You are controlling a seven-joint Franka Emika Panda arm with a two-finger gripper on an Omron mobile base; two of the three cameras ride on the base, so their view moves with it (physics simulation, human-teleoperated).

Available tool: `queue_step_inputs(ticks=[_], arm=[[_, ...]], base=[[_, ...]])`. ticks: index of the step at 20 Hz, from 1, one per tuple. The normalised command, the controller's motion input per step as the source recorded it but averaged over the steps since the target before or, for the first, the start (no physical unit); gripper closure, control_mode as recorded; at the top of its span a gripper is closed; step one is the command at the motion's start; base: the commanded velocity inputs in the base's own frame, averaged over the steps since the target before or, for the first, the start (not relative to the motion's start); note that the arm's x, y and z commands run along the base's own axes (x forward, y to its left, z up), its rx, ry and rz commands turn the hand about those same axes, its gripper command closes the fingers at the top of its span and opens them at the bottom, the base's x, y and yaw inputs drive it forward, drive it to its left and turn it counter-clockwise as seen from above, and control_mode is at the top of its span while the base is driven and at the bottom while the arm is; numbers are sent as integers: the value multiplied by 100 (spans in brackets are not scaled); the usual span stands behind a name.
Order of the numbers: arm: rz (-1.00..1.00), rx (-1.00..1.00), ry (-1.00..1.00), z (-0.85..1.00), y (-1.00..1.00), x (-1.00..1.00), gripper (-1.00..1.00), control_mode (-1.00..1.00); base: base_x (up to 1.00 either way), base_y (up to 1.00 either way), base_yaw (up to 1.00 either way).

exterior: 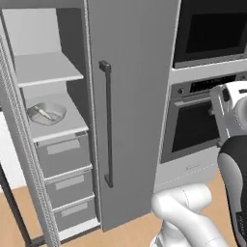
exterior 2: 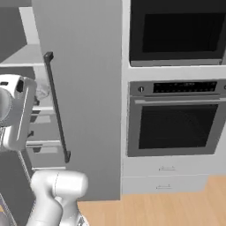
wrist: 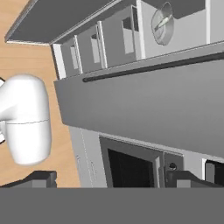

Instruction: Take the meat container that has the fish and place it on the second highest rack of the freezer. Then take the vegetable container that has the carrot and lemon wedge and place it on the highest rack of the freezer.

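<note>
Left base view: freezer (exterior: 53, 120) standing open at left, pale interior exposed. Upper shelf (exterior: 48, 67) bare. Meat container (exterior: 46, 114) seated flat on the lower shelf (exterior: 67, 123), directly above the stacked grey drawers (exterior: 62, 157), with the fish (exterior: 44, 113) lying inside it. Judged as the first placement done, since that shelf reads as the second highest rack. Tall grey door (exterior: 130, 96) with long dark handle (exterior: 107, 125) to the right, ovens (exterior: 193, 125) beyond. Arm raised at the right edge, well apart from the tub.

Right base view: same grey door at centre, wall oven (exterior 2: 176, 119) to the right, wrist at the left edge level with the shelves.

Hand view: camera rolled sideways; meat container (wrist: 162, 24) seen far off on its shelf, drawers (wrist: 96, 48) beside it, door handle (wrist: 153, 68) between. Hand (wrist: 113, 179) at the bottom edge, tips wide apart and holding nothing. Tub well clear of the hand, not between the tips. Vegetable container judged the next item due.
</note>
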Motion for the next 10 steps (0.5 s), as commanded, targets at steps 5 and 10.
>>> queue_step_inputs(ticks=[5,10], arm=[[0,0,0,0,0,0,-100,100],[0,0,0,0,0,0,-100,100]], base=[[53,-94,10],[64,-98,21]])
